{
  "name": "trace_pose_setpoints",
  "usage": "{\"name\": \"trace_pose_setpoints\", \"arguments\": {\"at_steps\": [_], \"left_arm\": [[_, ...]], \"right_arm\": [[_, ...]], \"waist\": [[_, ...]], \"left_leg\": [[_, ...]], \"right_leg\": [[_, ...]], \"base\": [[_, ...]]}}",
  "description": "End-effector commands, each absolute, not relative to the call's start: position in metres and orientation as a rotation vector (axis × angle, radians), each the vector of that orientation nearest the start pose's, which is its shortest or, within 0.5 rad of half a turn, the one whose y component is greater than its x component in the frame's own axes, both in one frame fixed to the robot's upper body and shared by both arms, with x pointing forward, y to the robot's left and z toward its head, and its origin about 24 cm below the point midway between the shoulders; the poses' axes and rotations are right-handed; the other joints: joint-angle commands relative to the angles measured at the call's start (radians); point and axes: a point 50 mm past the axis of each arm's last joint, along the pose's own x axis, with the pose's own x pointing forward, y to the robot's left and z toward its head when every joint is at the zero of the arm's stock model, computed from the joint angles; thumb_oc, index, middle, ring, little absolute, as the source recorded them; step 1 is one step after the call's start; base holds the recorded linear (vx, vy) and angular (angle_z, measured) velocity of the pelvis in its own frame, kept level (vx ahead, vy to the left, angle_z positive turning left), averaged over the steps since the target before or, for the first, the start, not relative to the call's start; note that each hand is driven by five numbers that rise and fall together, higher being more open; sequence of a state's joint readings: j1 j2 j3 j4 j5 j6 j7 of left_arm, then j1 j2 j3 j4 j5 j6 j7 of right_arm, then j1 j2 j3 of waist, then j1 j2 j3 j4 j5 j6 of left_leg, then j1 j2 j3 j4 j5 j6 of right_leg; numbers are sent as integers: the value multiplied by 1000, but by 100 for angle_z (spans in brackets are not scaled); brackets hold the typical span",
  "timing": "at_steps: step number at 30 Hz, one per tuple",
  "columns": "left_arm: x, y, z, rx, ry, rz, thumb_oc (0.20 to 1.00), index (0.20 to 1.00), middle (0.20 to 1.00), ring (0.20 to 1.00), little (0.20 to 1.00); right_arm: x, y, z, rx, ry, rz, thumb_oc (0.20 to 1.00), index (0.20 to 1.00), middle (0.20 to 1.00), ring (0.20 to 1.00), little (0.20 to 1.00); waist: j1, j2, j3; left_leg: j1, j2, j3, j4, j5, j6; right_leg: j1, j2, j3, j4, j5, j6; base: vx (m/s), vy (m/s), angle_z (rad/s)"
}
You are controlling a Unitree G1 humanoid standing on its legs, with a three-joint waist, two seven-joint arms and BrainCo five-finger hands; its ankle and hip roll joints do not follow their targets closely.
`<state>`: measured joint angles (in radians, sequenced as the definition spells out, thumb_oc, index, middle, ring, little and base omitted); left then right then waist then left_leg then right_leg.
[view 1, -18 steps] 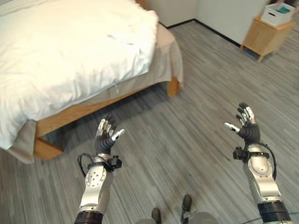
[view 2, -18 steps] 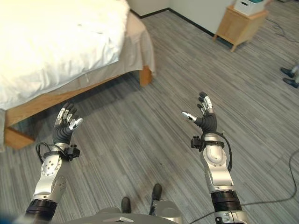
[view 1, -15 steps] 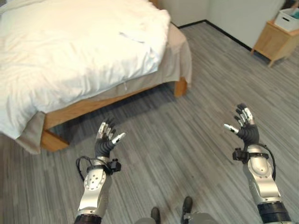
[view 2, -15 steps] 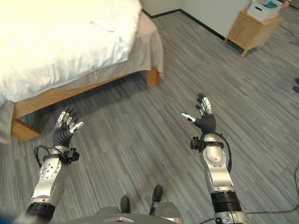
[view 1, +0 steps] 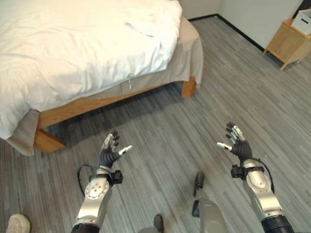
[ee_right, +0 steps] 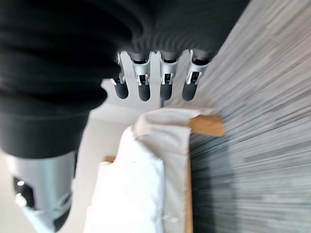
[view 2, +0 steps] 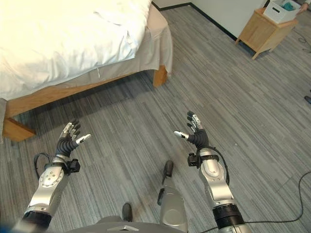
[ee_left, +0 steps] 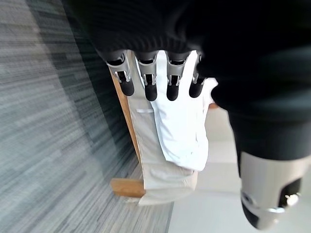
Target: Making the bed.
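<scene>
A bed with a white duvet (view 1: 82, 43) spread over it stands ahead and to my left. A beige sheet (view 1: 192, 46) hangs over its near corner, above a wooden frame (view 1: 73, 109). My left hand (view 1: 110, 152) is raised over the floor short of the bed's side, fingers straight and holding nothing. My right hand (view 1: 236, 145) is up at the same height to the right, also open and holding nothing. The duvet (ee_left: 182, 131) and wooden frame show past the left hand's fingers (ee_left: 147, 82), and the sheet-covered bed corner (ee_right: 165, 131) past the right hand's fingers (ee_right: 144, 82).
Grey striped plank flooring (view 1: 160, 131) runs between me and the bed. A wooden side table (view 2: 265, 31) with a white bin (view 2: 282, 8) on it stands by the wall at far right. A person's shoe (view 1: 17, 224) shows at lower left.
The whole view has shifted: the bed now sits closer and higher in the picture, so the camera has moved. Both hands stay raised and open, and show lower in the picture.
</scene>
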<state>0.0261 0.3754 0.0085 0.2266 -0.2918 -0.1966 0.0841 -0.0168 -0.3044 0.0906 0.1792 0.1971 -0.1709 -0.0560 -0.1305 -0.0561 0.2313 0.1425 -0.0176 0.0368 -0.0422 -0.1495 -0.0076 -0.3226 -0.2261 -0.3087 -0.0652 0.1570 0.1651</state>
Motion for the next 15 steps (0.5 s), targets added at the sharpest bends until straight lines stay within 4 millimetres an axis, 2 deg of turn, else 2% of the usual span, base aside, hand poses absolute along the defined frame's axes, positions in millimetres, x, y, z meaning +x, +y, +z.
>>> {"name": "trace_pose_setpoints", "arguments": {"at_steps": [1, 2, 3, 4, 5, 6, 7, 8, 9, 10, 11, 12, 13, 14, 15], "left_arm": [[249, 246, 59, 199, -133, 116, 1000, 1000, 1000, 1000, 1000], [247, 246, 56, 205, -119, 114, 1000, 1000, 1000, 1000, 1000], [244, 245, 52, 194, -103, 112, 1000, 1000, 1000, 1000, 1000], [239, 246, 47, 183, -80, 114, 1000, 1000, 1000, 1000, 1000], [239, 247, 48, 184, -80, 114, 1000, 1000, 1000, 1000, 1000], [239, 247, 49, 180, -85, 115, 1000, 1000, 1000, 1000, 1000], [241, 246, 53, 181, -105, 116, 1000, 1000, 1000, 1000, 1000], [241, 246, 53, 181, -105, 116, 1000, 1000, 1000, 1000, 1000], [244, 244, 55, 154, -122, 139, 1000, 1000, 1000, 1000, 1000], [244, 244, 55, 155, -124, 139, 1000, 1000, 1000, 1000, 1000], [244, 243, 57, 134, -140, 153, 1000, 1000, 1000, 1000, 1000], [239, 247, 56, 147, -139, 172, 1000, 1000, 1000, 1000, 1000], [239, 247, 57, 143, -148, 174, 1000, 1000, 1000, 1000, 1000], [238, 248, 59, 140, -155, 170, 1000, 1000, 1000, 1000, 1000], [237, 247, 60, 131, -160, 169, 1000, 1000, 1000, 1000, 1000]], "right_arm": [[264, -190, 44, -120, -77, 50, 1000, 1000, 1000, 1000, 1000], [262, -192, 39, -125, -56, 51, 1000, 1000, 1000, 1000, 1000], [260, -192, 35, -129, -36, 67, 1000, 1000, 1000, 1000, 1000], [261, -190, 34, -139, -23, 93, 1000, 1000, 1000, 1000, 1000], [261, -190, 34, -139, -23, 93, 1000, 1000, 1000, 1000, 1000], [263, -189, 37, -144, -33, 98, 1000, 1000, 1000, 1000, 1000], [265, -193, 40, -153, -43, 85, 1000, 1000, 1000, 1000, 1000], [265, -193, 40, -153, -43, 86, 1000, 1000, 1000, 1000, 1000], [271, -193, 47, -173, -66, 86, 1000, 1000, 1000, 1000, 1000], [271, -193, 48, -172, -68, 86, 1000, 1000, 1000, 1000, 1000], [276, -193, 53, -186, -79, 85, 1000, 1000, 1000, 1000, 1000], [276, -189, 51, -193, -77, 97, 1000, 1000, 1000, 1000, 1000], [277, -189, 52, -200, -78, 98, 1000, 1000, 1000, 1000, 1000], [277, -189, 51, -212, -74, 100, 1000, 1000, 1000, 1000, 1000], [276, -196, 51, -250, -74, 73, 1000, 1000, 1000, 1000, 1000]], "waist": [[-28, 19, -14], [-38, 35, -23], [-39, 62, -28], [-33, 72, -19], [-38, 69, -22], [-29, 60, -10], [-17, 37, 9], [-19, 36, 8], [18, 10, 38], [18, 4, 36], [57, 4, 47], [105, 14, 41], [119, 22, 34], [133, 37, 27], [143, 47, 16]], "left_leg": [[186, 137, 97, -45, -28, -145], [194, 159, 93, -9, 12, -160], [178, 201, 104, 87, 51, -181], [59, 268, 100, 378, 226, -213], [51, 264, 94, 380, 230, -213], [-9, 265, 80, 529, 304, -219], [-68, 248, 71, 670, 338, -214], [-70, 246, 69, 670, 339, -214], [-184, 225, 106, 800, 259, -190], [-190, 219, 109, 800, 262, -186], [-320, 196, 177, 758, 206, -178], [-382, 156, 211, 554, 191, -140], [-403, 158, 239, 438, 215, -132], [-410, 182, 295, 304, 247, -132], [-412, 246, 436, 179, 333, -142]], "right_leg": [[42, 16, 12, 5, 92, 23], [54, 34, 23, 5, 88, 16], [87, 63, 20, 2, 71, 0], [164, 95, 3, -10, 28, -56], [161, 90, -1, -11, 31, -58], [201, 104, 2, -20, 8, -89], [237, 104, 5, -22, -10, -113], [236, 102, 3, -22, -9, -113], [288, 102, 30, -22, -51, -121], [282, 95, 32, -22, -47, -119], [337, 104, 79, -22, -83, -101], [368, 119, 138, -22, -117, -83], [386, 124, 151, -22, -129, -75], [421, 132, 155, -22, -159, -63], [500, 133, 138, -22, -197, -55]], "base": [[568, -215, 23], [444, -184, 19], [540, -341, 19], [382, -294, 1], [365, -343, -10], [264, -276, -28], [274, -269, -51], [396, -267, -78], [240, -114, -90], [532, -84, -122], [581, 169, -118], [743, 212, -151], [663, 249, -168], [755, 197, -197], [764, 203, -152]]}}
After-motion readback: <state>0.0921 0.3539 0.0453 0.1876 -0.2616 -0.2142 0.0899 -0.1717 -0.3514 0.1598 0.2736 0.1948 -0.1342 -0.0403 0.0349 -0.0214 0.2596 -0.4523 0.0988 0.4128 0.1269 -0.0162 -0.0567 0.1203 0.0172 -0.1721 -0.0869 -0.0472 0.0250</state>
